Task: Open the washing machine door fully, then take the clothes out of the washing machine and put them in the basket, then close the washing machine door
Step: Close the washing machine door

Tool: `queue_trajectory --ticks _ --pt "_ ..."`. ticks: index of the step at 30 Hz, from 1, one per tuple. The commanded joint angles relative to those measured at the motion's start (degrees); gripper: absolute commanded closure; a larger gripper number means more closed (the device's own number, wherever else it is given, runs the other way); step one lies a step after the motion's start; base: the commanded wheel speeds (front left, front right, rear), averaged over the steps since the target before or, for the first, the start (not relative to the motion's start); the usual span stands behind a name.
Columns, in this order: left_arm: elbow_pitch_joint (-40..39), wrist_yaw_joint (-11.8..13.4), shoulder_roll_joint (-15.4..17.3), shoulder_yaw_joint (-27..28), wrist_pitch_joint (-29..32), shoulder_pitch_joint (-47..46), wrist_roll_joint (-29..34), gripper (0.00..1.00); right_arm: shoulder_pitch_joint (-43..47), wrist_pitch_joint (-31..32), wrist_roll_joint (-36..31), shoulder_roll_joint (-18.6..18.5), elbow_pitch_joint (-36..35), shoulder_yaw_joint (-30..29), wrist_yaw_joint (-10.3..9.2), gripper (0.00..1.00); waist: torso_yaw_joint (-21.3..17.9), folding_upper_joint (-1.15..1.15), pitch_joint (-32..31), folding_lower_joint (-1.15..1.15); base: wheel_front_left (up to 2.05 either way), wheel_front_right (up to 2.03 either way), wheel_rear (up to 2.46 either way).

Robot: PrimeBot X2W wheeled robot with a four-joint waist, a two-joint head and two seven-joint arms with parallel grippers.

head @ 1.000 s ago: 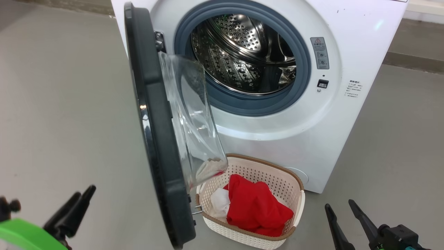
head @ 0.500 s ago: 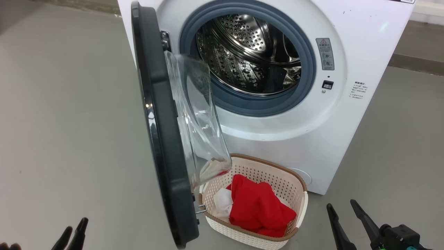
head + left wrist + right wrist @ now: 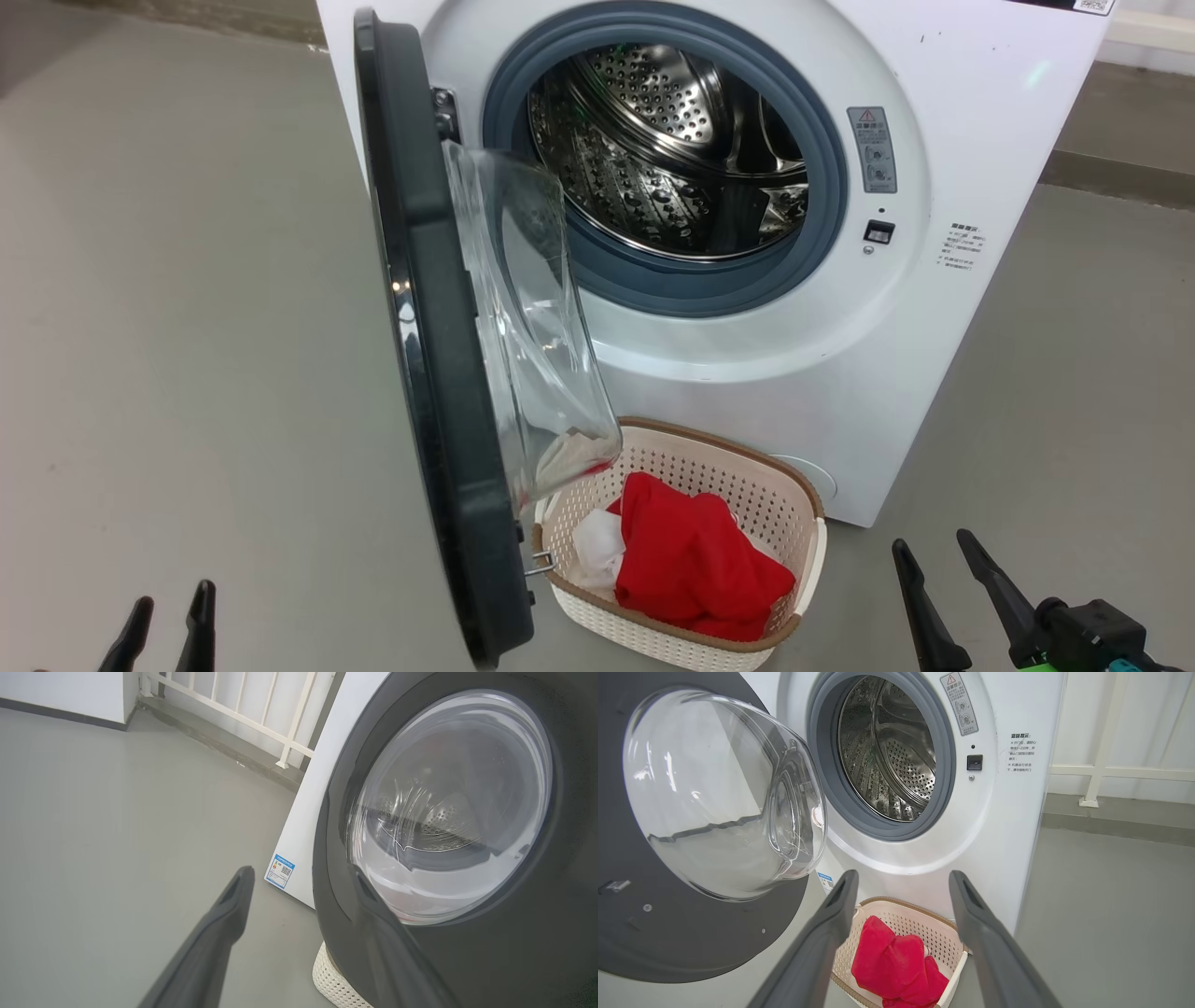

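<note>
In the head view we see the washing machine door (image 3: 439, 373) standing wide open, the drum (image 3: 653, 159) of the washing machine (image 3: 934, 355) bare, and the clothes (image 3: 695, 569) heaped in the basket (image 3: 738, 471), set under the opening so the drop is short, while our left end effector (image 3: 173, 597) and right end effector (image 3: 932, 541) hang low, released and empty. The left wrist view faces the door's outer black rim, close by one finger (image 3: 380, 924), a good station, we judge, for pushing it shut. In the right wrist view the basket and its red heap lie between our spread fingers.
</note>
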Motion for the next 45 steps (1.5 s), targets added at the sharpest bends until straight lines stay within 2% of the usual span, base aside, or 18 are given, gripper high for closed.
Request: queue_trajectory --ticks 1,6,11,14,17,34,35,36,37,38,40,43,45 --pt "-2.1 -0.3 0.6 3.6 -0.7 -1.0 3.3 0.00 -1.1 -0.4 -0.3 -0.9 -1.7 0.9 0.37 0.00 -0.1 0.00 0.0 0.00 0.00 0.00 0.00" --pt "-6.5 -0.3 -4.7 9.2 -0.7 1.5 15.7 0.00 -1.2 -0.4 -0.3 -1.0 -2.5 0.3 0.37 0.00 -0.3 0.00 -0.1 0.00 0.00 0.00 0.00" --pt "-11.0 -0.3 -9.0 11.7 -0.7 3.9 26.8 0.00 -1.3 -0.4 -0.3 -0.9 -3.1 -0.2 0.37 0.00 -0.4 0.00 -0.1 0.00 0.00 0.00 0.00" --pt "-13.5 -0.3 -12.9 13.1 -0.7 5.9 34.2 0.00 -1.0 -0.4 -0.4 -0.9 -3.6 -0.5 0.37 0.00 -0.5 0.00 -0.1 0.00 0.00 0.00 0.00" --pt "-13.7 -0.3 -14.1 13.6 -0.7 6.4 35.1 0.00 -0.4 -0.4 -0.4 -0.8 -3.1 -0.5 0.37 0.00 -0.6 0.00 -0.3 0.00 0.00 0.00 0.00" --pt "-14.7 -0.3 -13.8 13.3 -0.7 5.2 33.7 0.00 -0.3 -0.4 -0.4 -0.5 -2.8 -0.1 0.37 0.00 -0.9 0.00 -0.6 0.00 0.00 0.00 0.00" --pt "-14.8 -0.3 -13.7 13.1 -0.7 5.0 33.1 0.10 -0.3 -0.4 -0.5 -0.4 -2.7 0.0 0.37 0.00 -0.9 0.00 -0.6 0.00 0.00 0.00 0.00" --pt "-14.8 -0.3 -13.7 13.1 -0.7 5.0 33.1 0.10 -0.3 -0.4 -0.5 -0.4 -2.7 0.0 0.37 0.00 -0.9 0.00 -0.6 0.00 0.00 0.00 0.00" --pt "-14.9 -0.3 -13.5 12.8 -0.7 4.8 32.7 0.24 -0.3 -0.4 -0.5 -0.4 -2.7 0.0 0.37 0.00 -0.9 0.00 -0.6 0.00 0.00 0.00 0.00" --pt "-14.9 -0.3 -13.2 12.3 -0.7 4.5 32.1 0.53 -0.3 -0.4 -0.5 -0.4 -2.7 0.1 0.37 0.00 -1.0 0.00 -0.6 0.00 0.00 0.00 0.00" --pt "-15.1 -0.3 -12.7 11.8 -0.7 3.8 30.7 0.75 -0.4 -0.4 -0.4 -0.3 -2.6 0.2 0.37 0.00 -1.2 0.00 -0.5 0.00 0.00 0.00 0.00" --pt "-15.6 -0.3 -12.1 11.3 -0.7 2.7 27.7 0.98 -0.4 -0.4 -0.4 -0.2 -2.6 0.4 0.37 0.00 -1.6 0.00 -0.4 0.00 0.00 0.00 0.00" --pt "-15.8 -0.3 -11.5 10.7 -0.7 1.9 24.7 1.00 -0.4 -0.4 -0.4 -0.1 -2.6 0.5 0.37 0.00 -1.9 0.00 -0.3 0.00 0.00 0.00 0.00"
